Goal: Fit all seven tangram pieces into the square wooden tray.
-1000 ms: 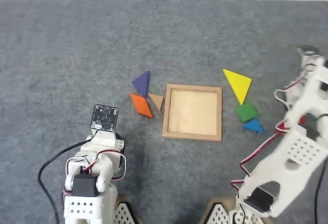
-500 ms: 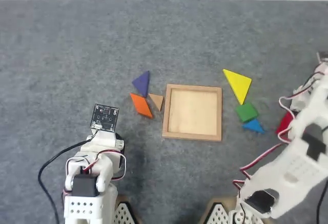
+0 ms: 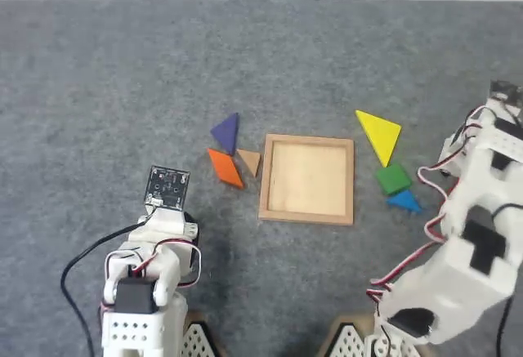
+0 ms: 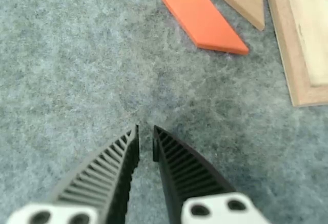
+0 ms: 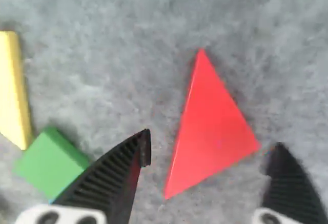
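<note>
Jaws of my right gripper [image 5: 212, 141] stood wide, empty, astride the red triangle [image 5: 215, 126] on the carpet [image 5: 102, 39] — set, I judged, to pinch it for the tray [image 3: 264, 179]; my left gripper [image 4: 145, 129] hung nearly closed, empty

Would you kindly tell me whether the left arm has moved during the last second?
No. In the high view the left arm keeps the same spot and pose relative to the wooden tray and the orange piece.

Grey table [image 3: 122, 63]: tray [image 3: 265, 179]; triangles purple [image 3: 227, 132], tan [image 3: 249, 161], yellow [image 3: 380, 134], blue [image 3: 404, 201], red [image 5: 212, 126]; orange parallelogram [image 3: 224, 167]; green square [image 3: 393, 179].
</note>
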Motion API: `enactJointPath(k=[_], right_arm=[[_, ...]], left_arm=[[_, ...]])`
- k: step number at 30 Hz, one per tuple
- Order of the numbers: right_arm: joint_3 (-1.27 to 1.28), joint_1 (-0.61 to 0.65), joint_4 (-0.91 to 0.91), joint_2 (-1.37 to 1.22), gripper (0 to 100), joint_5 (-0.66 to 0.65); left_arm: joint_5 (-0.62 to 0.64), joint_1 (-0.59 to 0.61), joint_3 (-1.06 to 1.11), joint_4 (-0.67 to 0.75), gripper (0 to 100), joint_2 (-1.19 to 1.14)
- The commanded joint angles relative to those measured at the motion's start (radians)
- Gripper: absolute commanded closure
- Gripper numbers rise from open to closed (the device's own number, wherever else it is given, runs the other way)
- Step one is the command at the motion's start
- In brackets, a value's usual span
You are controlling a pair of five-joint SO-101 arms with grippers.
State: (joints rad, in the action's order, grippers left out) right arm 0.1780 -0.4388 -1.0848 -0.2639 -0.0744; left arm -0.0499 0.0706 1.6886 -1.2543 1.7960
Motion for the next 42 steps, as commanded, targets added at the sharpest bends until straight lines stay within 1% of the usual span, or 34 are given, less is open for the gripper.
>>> enactJointPath(k=[1,6,16,26,31,42], right_arm=[[-0.129,-0.005,-0.07,-0.05,52.3,-0.005],[-0.222,-0.039,-0.116,-0.145,54.1,-0.008],[-0.227,-0.05,-0.108,-0.269,54.3,-0.009],[-0.236,-0.051,-0.096,-0.309,66.5,-0.012],[-0.236,-0.051,-0.097,-0.309,67.4,-0.006],[-0.238,-0.045,-0.119,-0.305,73.1,-0.012]], left_arm=[[-0.008,0.005,-0.005,-0.005,95,0.017],[-0.008,0.005,-0.005,-0.005,95,0.017],[-0.008,0.005,-0.005,-0.005,95,0.017],[-0.008,0.005,-0.005,-0.005,95,0.017],[-0.008,0.005,-0.005,-0.005,95,0.017],[-0.008,0.005,-0.005,-0.005,95,0.017]])
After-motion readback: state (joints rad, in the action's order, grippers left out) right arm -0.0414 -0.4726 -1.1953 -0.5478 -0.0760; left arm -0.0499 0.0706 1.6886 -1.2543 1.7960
